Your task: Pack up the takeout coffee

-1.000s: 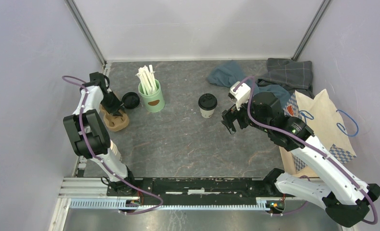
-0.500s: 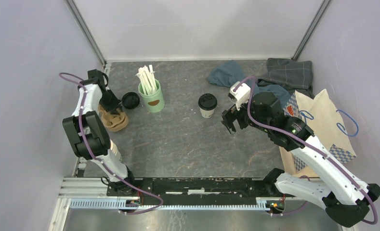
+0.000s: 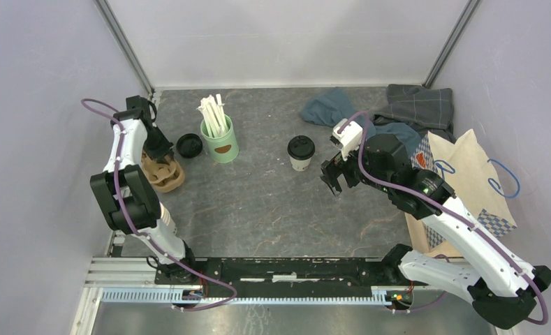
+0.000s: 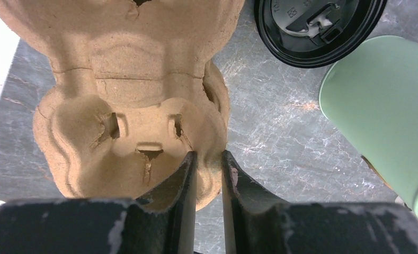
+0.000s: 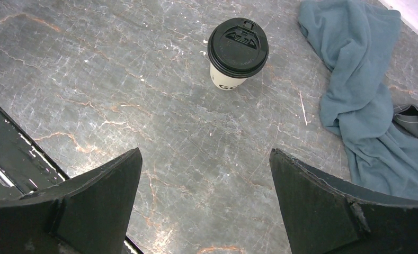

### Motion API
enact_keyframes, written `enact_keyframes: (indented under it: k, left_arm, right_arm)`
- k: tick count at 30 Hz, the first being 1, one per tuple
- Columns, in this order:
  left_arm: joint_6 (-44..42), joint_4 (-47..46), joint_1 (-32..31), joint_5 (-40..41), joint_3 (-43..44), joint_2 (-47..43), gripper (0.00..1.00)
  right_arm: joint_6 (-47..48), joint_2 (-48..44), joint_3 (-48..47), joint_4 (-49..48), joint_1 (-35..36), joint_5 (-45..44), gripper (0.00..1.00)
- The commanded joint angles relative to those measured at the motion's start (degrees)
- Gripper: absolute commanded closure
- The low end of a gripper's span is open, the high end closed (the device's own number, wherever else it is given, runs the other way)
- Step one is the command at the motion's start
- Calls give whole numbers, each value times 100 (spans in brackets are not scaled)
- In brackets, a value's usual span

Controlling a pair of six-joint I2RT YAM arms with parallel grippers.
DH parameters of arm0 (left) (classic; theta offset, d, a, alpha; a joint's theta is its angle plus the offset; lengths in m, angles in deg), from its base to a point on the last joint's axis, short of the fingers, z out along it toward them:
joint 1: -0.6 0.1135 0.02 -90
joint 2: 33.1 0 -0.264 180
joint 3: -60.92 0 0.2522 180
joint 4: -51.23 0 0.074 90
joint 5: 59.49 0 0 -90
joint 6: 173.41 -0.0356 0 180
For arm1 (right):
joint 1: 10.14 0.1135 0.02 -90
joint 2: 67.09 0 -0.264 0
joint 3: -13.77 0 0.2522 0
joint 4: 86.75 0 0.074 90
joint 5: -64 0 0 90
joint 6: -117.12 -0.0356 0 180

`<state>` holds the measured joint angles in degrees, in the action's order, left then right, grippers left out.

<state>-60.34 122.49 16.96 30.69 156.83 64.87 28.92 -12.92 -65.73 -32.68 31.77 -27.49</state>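
Our left fingers [image 4: 188, 177] pinch the carrier [image 4: 127, 106] rim, which may tear; right fingers [image 5: 95, 196], spread wide, could topple the coffee [image 5: 237, 53] at twelve o'clock.

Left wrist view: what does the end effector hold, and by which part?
The left end effector pinches the cardboard cup carrier by the outer wall of one cup pocket.

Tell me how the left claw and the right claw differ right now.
The left claw is nearly closed, pinching a wall of the brown cup carrier; the right claw gapes wide, holding nothing. The left claw works beside the green mug; the right claw faces the lidded coffee cup, apart from it. Both are black.
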Motion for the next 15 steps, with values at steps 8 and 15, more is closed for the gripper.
enact_keyframes:
  k: [8, 15]
  left_arm:
    - [66, 382, -184, 409, 795, -475, 98]
    - [301, 407, -356, -693, 1327, -915, 98]
  right_arm:
    - [-21, -10, -248, -185, 140, -99, 2]
    - [-147, 167, -827, 144, 285, -379, 2]
